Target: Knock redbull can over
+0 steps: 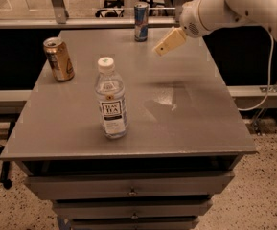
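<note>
1. Now your redbull can (141, 21) stands upright at the table's (186, 128) far edge.
2. Your gripper (160, 48) hovers just right of it, apart, fingers clenched together, holding nothing.
3. Also upright: bottle (111, 99), gold can (59, 59).

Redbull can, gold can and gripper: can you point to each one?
redbull can (141, 23): camera view, middle of its blue side.
gold can (59, 60): camera view, middle of its side.
gripper (159, 48): camera view, its tip, hovering right of the redbull can.
</note>
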`<act>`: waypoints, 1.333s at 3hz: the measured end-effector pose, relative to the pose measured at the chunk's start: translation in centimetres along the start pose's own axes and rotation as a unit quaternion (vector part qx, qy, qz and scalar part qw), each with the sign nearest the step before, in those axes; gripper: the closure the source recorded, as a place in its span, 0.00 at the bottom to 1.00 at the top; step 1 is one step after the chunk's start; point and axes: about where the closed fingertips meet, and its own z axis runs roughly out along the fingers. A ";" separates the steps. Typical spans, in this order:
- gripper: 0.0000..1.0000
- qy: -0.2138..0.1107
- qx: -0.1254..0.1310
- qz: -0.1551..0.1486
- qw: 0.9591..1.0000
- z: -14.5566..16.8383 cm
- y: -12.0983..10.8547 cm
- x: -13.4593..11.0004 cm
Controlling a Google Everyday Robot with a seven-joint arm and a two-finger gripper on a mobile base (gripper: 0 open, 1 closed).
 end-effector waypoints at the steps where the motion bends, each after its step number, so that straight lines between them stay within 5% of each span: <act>1: 0.00 -0.040 0.040 0.040 0.998 2.8 -3.1 -0.5; 2: 0.00 -0.085 0.065 0.095 0.990 7.0 -5.7 -1.3; 3: 0.00 -0.130 0.061 0.134 0.981 12.2 -6.9 -2.9; 4: 0.00 -0.149 0.059 0.142 0.977 14.9 -7.7 -3.6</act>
